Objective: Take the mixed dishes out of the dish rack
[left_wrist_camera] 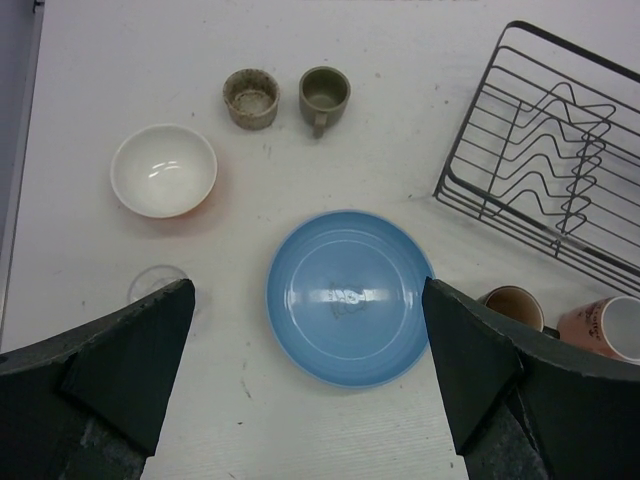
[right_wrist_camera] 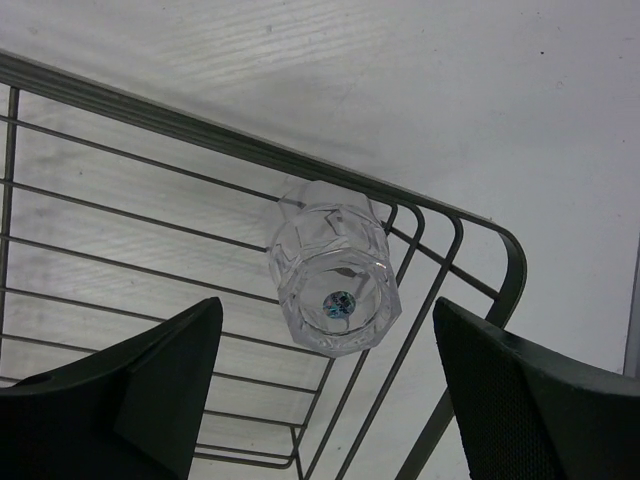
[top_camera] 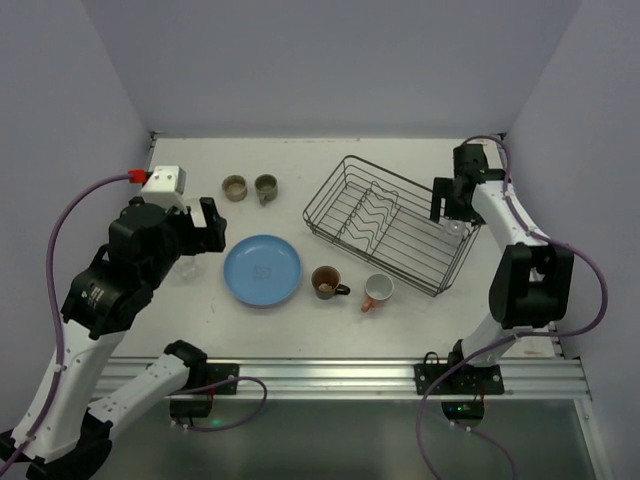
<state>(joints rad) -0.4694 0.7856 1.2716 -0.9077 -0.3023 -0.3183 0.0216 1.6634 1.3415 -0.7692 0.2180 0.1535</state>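
Clear faceted glass (right_wrist_camera: 335,280), in the right corner of the black wire dish rack (right_wrist_camera: 200,130), right end effector (right_wrist_camera: 322,390) spread either side, not touching, left end effector (left_wrist_camera: 308,300) spread high to the left of the light blue plate (left_wrist_camera: 350,330).

Left fingers (left_wrist_camera: 120,370) spread wide, right fingers (right_wrist_camera: 130,390) apart (right pointing down)

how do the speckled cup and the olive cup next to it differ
The speckled cup is mottled tan-brown, while the olive cup is a smoother, even green. The olive cup has a handle pointing toward the blue plate; no handle shows on the speckled cup. Both stand upright, mouth up, side by side on the table, and look similar in size.
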